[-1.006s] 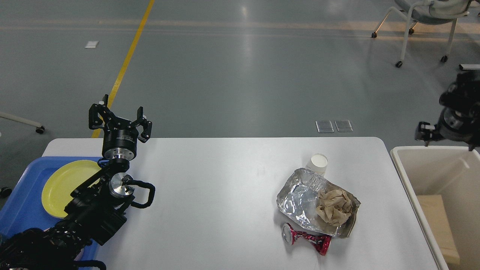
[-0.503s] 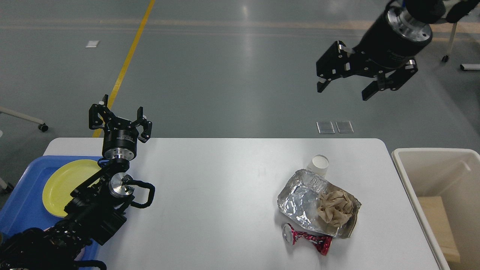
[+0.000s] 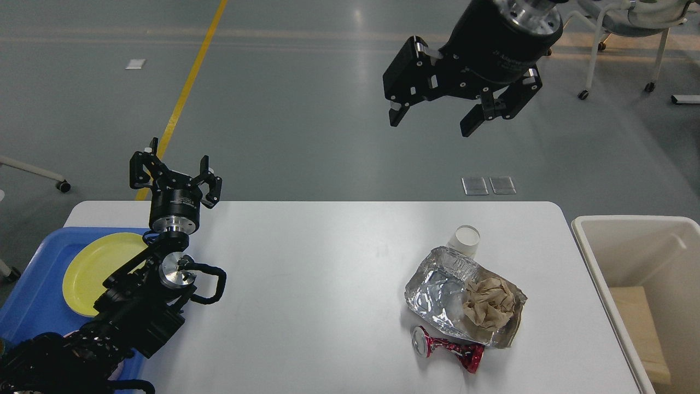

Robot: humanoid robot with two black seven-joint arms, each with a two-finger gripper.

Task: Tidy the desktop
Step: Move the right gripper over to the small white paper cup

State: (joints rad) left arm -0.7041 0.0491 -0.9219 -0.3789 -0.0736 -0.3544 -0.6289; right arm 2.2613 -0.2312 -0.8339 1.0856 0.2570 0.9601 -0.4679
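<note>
I have the right gripper (image 3: 430, 119) high in the air above the far side of the desktop (image 3: 317, 284), fingers spread and holding nothing. The left gripper (image 3: 176, 174) points level and forward at the near-left, over the far edge of the table beside the blue tray (image 3: 38, 284), also spread wide and empty. The tray carries a yellow plate (image 3: 90, 268).

The desktop fills the lower middle of my view, and the rubbish on it sits in one cluster toward the right: a crumpled foil tray (image 3: 437, 295) with a wad of brown paper (image 3: 489, 301) lying in it, a small white cup (image 3: 465, 241) touching the foil's far edge, and a crushed red can (image 3: 448, 349) just beside its near edge. The cream bin (image 3: 629, 230) stands off the right end of the table, with something tan lying inside it.

I judge this to be the approach for the next pick: nothing is in hand, and the right gripper is nearest the clutter. The next move calls for bringing it down and toward me over one piece. The cup looks the easiest, being upright and nearest the gripper. I need the fingers to straddle it without snagging the foil rim it touches, then carry it right to the bin.
</note>
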